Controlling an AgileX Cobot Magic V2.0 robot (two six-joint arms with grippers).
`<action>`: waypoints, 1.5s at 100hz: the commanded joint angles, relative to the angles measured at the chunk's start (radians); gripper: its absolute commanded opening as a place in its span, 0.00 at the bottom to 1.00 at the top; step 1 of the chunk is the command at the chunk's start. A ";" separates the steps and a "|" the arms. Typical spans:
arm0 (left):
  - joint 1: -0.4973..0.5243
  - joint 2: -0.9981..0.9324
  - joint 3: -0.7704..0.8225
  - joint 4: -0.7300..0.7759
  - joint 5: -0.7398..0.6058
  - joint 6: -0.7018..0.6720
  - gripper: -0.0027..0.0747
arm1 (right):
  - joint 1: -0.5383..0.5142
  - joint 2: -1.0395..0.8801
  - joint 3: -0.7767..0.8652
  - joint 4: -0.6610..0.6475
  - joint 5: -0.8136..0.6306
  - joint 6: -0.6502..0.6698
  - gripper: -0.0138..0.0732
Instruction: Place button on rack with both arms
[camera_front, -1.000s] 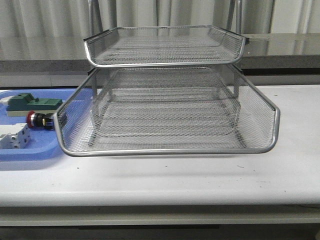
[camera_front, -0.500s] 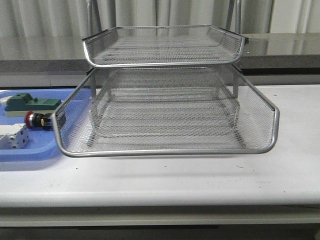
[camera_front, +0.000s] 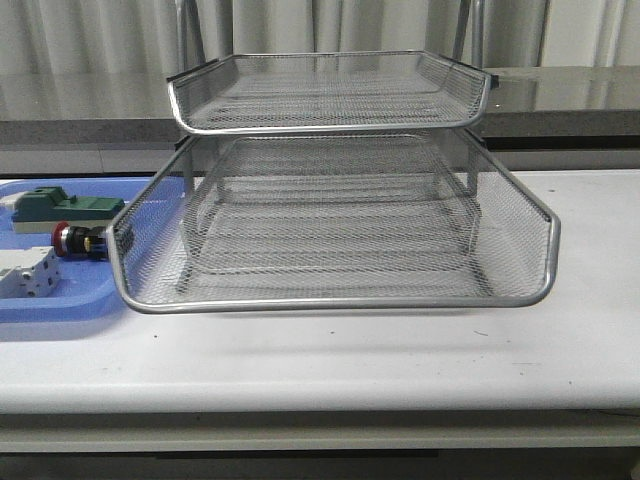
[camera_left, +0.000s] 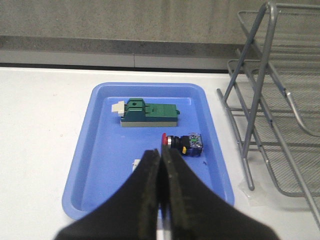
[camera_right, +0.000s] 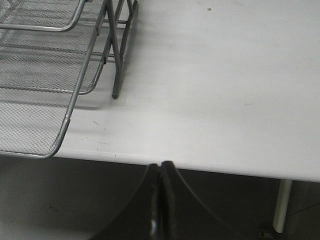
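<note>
The button, red cap and dark body, lies on its side in the flat blue tray, just left of the rack. It also shows in the left wrist view. The silver wire-mesh rack stands in the middle of the table; it also shows in the left wrist view and the right wrist view. My left gripper is shut and empty, above the tray's near part, a little short of the button. My right gripper is shut and empty, over the table's front edge to the right of the rack.
In the blue tray a green block lies beyond the button and a white terminal block lies nearer me. The white table stretches to the right of the rack. A grey ledge and curtains stand behind.
The rack's lower tray shifted slightly between frames and is back where it was. Button and tray have not moved.
</note>
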 joint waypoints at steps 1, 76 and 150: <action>0.003 0.120 -0.112 0.044 -0.049 -0.006 0.01 | -0.006 0.002 -0.033 -0.021 -0.060 -0.002 0.03; 0.003 0.727 -0.468 0.152 0.190 0.144 0.47 | -0.006 0.002 -0.032 -0.021 -0.060 -0.002 0.03; 0.003 0.857 -0.656 0.096 0.259 0.363 0.86 | -0.006 0.002 -0.032 -0.021 -0.060 -0.002 0.03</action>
